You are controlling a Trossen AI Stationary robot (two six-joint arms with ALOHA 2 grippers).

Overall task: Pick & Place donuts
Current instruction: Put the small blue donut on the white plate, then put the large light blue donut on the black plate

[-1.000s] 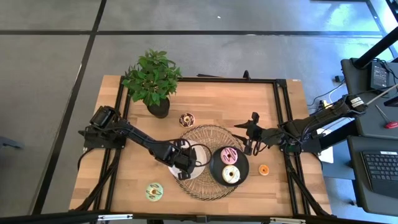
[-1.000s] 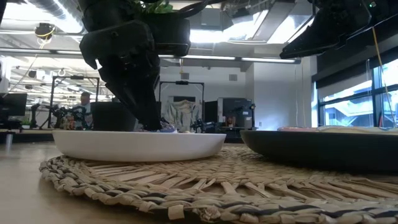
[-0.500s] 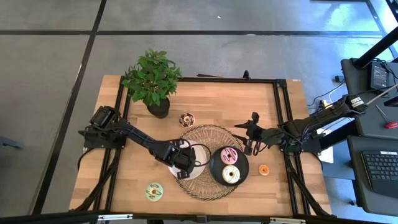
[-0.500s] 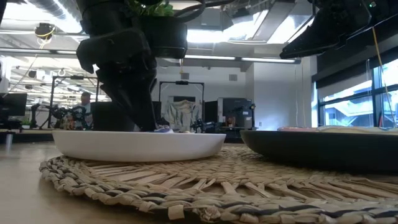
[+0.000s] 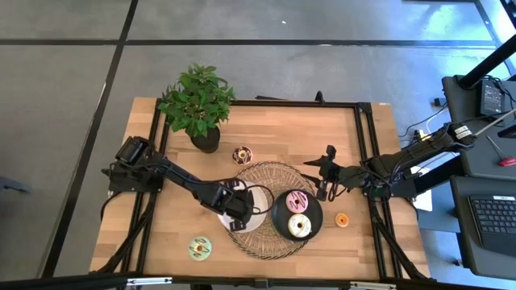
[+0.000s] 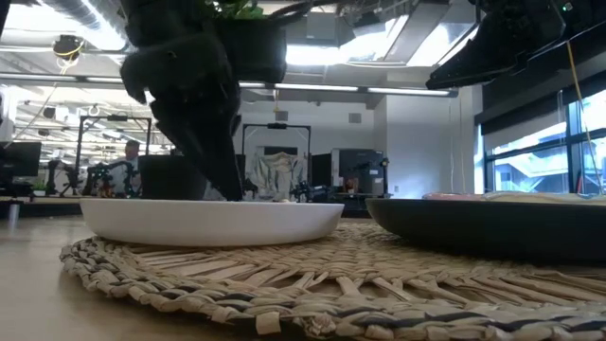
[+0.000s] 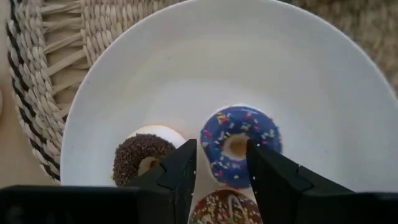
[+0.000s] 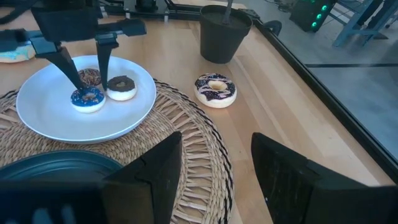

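Wooden table [image 5: 161,234] carries a woven mat [image 8: 186,124]. White plate [image 7: 311,74] holds three donuts [image 7: 241,144]; left gripper [image 7: 221,168] spread above them, empty. Black plate [image 5: 278,219] holds two. Right gripper [image 8: 211,165] open, waiting nearby.

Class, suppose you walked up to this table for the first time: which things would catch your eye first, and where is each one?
The left tool hangs open over the white plate on the woven mat, its fingers astride a blue sprinkled donut with two chocolate donuts beside it. Next to it, a black plate holds a pink donut and a cream donut. A leafy potted plant stands at the table's far side.
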